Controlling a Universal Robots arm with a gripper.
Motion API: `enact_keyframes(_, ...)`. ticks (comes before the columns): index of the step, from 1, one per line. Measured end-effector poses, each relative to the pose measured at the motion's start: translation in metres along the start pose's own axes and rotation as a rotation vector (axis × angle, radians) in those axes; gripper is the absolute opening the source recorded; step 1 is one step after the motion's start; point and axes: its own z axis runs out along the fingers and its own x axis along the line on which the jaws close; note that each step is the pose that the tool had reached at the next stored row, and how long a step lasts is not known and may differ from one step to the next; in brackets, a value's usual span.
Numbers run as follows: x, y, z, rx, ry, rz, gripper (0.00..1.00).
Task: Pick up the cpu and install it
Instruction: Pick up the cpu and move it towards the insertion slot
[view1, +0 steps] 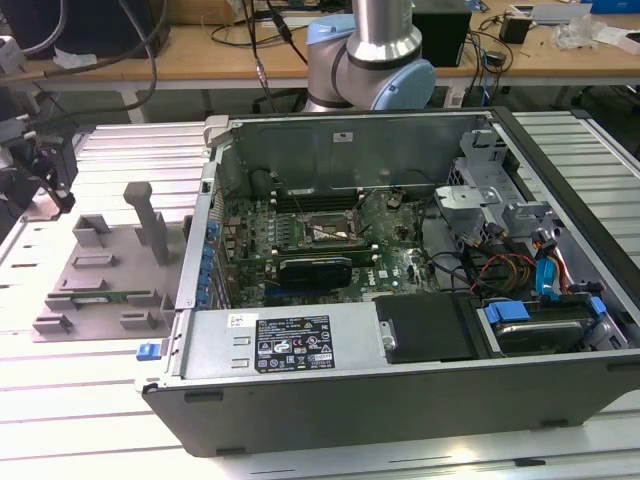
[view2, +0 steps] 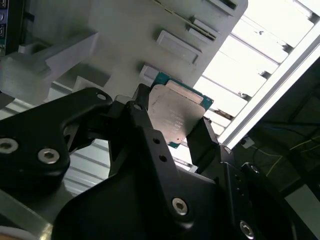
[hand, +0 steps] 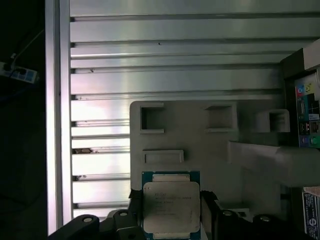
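Close up, the black two-fingered gripper (view2: 172, 120) is closed on the cpu (hand: 171, 212). This is a small square chip with a dull silver lid on a teal-green board. One finger (hand: 207, 202) presses against each of two opposite edges, and the silver top faces the wrist. The underside is out of sight.

Directly behind the chip lies the gray fixture tray (hand: 200, 150), a flat plastic holder with raised blocks, rectangular pockets and an upright post. The chip sits over the tray's edge region. It is not touching the tray but is held well clear of it.

Under the tray is a ribbed aluminium table (hand: 150, 50).

Beyond the tray, on the exterior view's right, stands the open computer case (view1: 400, 400). Its cpu socket (view1: 318, 232) is on the motherboard inside, well apart from the tray.

Likely risks:
- The grip is on two thin edges only, so the chip could slip or twist between the fingers.
- It could catch on the tray's raised blocks or on the case wall.
- A chip that is rotated or tilted when it reaches the socket could bend the contacts.
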Motion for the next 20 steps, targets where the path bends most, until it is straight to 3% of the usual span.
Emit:
enact_keyframes(10, -0.0004, 0.0022, -0.023, 0.0, 0.0, 0.0, 0.55)
enact_keyframes(14, -0.0007, 0.0045, -0.0405, 0.0, 0.0001, 0.0, 0.55)
enact_keyframes(16, -0.0011, 0.0063, -0.0586, 0.0, 0.0, 0.0, 0.55)
enact_keyframes(20, -0.0014, 0.0076, -0.0696, 0.0, -0.0001, 0.0, 0.55)
